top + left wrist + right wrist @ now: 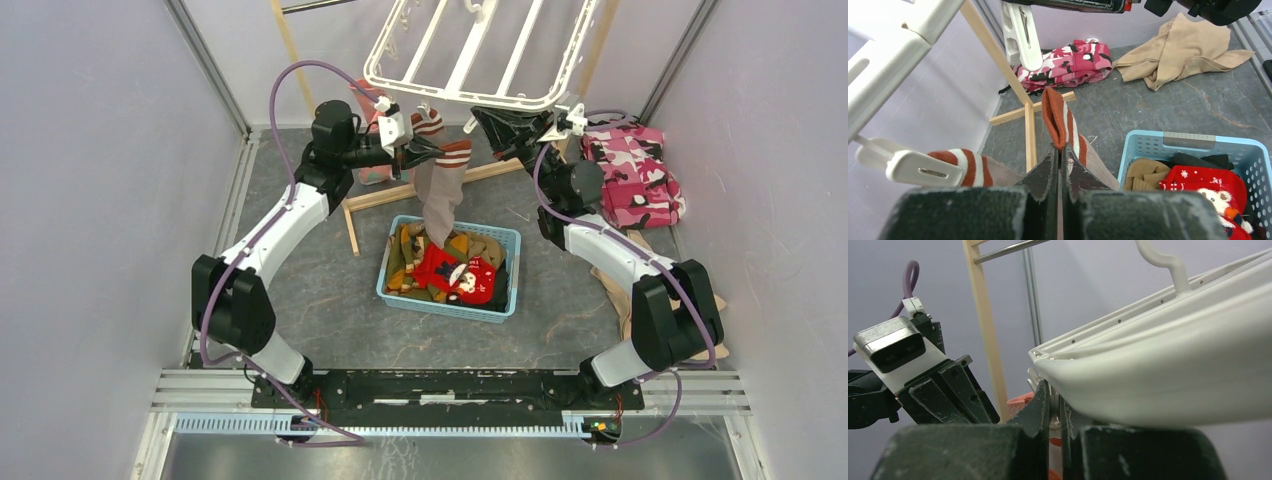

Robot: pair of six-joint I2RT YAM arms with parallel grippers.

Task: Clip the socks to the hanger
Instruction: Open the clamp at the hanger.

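Observation:
The white hanger (480,50) hangs overhead at the back. My left gripper (432,150) (1058,149) is shut on the red-white striped cuff of a grey-brown sock (440,190) (1062,120), whose foot hangs free above the basket's back edge. Its twin (970,167) hangs beside it, held by a white clip (918,167). Under the hanger's rim (1158,375), my right gripper (478,120) (1053,391) is shut on a small white clip, which is mostly hidden between its fingers. More socks, one bright red (455,272), lie in the basket.
A light-blue basket (505,238) sits mid-floor below the hanger. The wooden stand (352,232) has its foot just behind and left of it. A pink camouflage cloth (632,170) and a tan garment (1183,47) lie at the right. Another free clip (1020,35) dangles close ahead.

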